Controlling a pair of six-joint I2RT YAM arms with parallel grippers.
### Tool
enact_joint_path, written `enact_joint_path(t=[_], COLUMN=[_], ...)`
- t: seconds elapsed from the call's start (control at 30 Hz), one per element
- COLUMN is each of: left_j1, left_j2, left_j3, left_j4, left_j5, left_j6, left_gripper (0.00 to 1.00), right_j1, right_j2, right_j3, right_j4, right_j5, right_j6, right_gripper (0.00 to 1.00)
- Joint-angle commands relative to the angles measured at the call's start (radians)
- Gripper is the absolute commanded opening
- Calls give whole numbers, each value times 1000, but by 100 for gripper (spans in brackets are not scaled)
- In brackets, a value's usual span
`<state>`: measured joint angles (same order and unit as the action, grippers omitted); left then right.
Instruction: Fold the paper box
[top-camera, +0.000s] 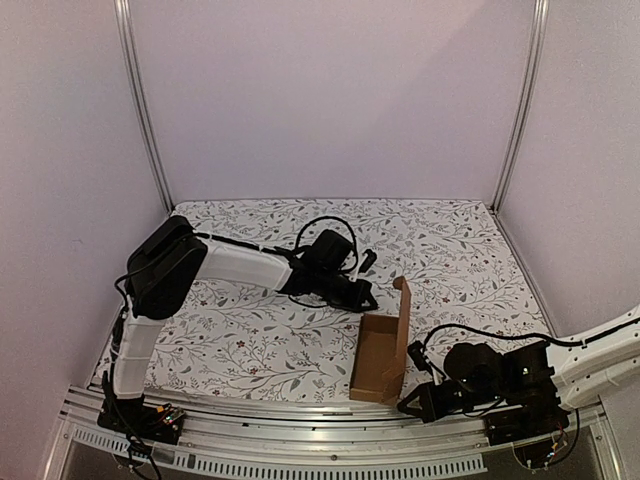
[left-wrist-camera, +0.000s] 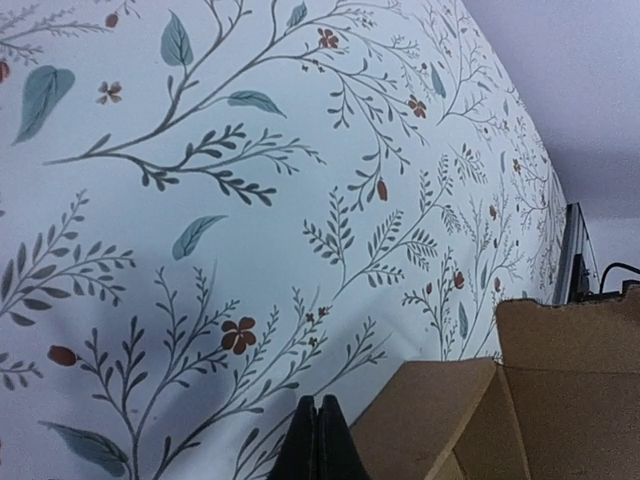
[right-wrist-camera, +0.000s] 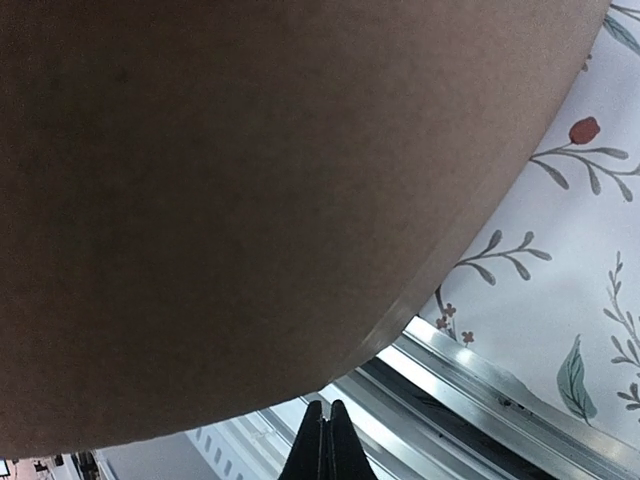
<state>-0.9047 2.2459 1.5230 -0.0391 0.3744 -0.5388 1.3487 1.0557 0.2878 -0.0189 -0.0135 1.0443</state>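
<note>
The paper box (top-camera: 381, 352) is plain brown cardboard, lying near the table's front edge right of centre, with one panel standing upright along its right side. My left gripper (top-camera: 366, 297) is shut with nothing in it, just beyond the box's far left corner. In the left wrist view its black fingertips (left-wrist-camera: 318, 425) are pressed together, with the box (left-wrist-camera: 530, 400) to their right. My right gripper (top-camera: 405, 405) is shut and empty, low at the box's near right corner. In the right wrist view the box's brown wall (right-wrist-camera: 250, 200) fills most of the frame above the closed gripper (right-wrist-camera: 326, 425).
The table wears a white cloth with a leaf and flower print (top-camera: 250, 330). An aluminium rail (top-camera: 300, 415) runs along the near edge, right under the box's front corner. Pale walls and metal posts (top-camera: 145, 110) enclose the back and sides.
</note>
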Motion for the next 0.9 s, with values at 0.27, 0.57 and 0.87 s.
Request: enact_joint_path(t=[0.27, 0.57, 0.87], left_j1=[15, 14, 15], left_j2=[-53, -119, -206], left_j3=[-127, -229, -318], left_j4=[72, 103, 109], left_j5=[23, 6, -43], left_j6=[-21, -26, -25], left_gripper=[0, 0, 0], right_j1=[11, -25, -108], right_j2=[112, 158, 140], right_j3=[53, 83, 97], right_j4=[63, 52, 39], right_j5=[24, 68, 112], right_j6=[51, 27, -21], right_gripper=[0, 0, 0])
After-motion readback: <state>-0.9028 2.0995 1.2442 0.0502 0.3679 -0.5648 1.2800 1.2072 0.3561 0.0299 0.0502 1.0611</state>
